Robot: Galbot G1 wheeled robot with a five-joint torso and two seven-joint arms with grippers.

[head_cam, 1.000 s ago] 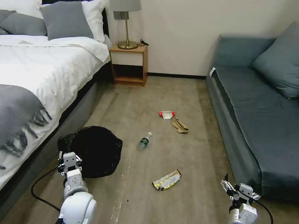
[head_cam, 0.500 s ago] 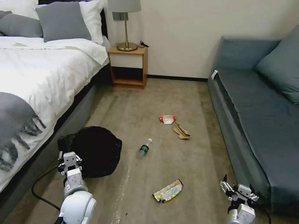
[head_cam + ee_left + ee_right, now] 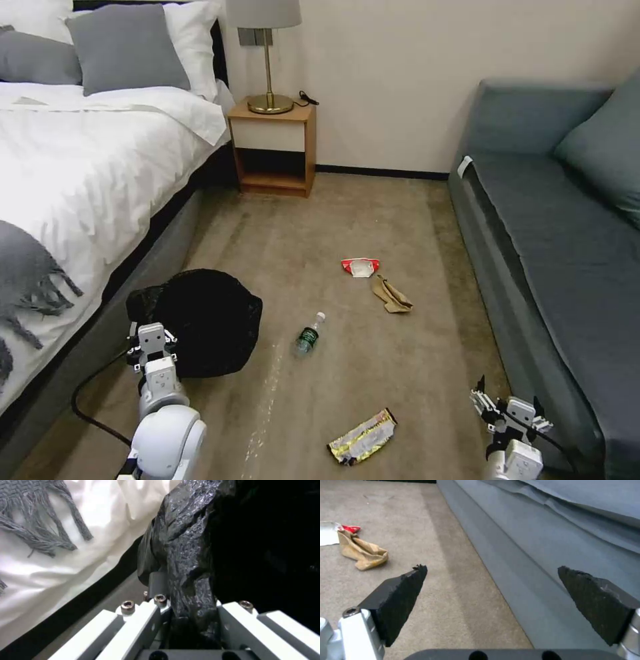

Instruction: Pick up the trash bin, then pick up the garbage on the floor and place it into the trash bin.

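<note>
Gripping the crinkled black-bagged small round trash bin (image 3: 200,323) at its near rim with left gripper (image 3: 151,339), jaws clamped on a fold of bag, bin at eight o'clock beside the white-sheeted bed (image 3: 80,167). Holding right gripper (image 3: 508,413) wide open and empty at five o'clock by the blue-grey sofa (image 3: 567,267). Judged: bin pickup under way, lifting next, then reaching for the yellow-silver snack wrapper (image 3: 363,437) at six o'clock, clear green-labelled bottle (image 3: 309,335), red-and-white packet (image 3: 361,267), tan crumpled scrap (image 3: 391,296) toward twelve
</note>
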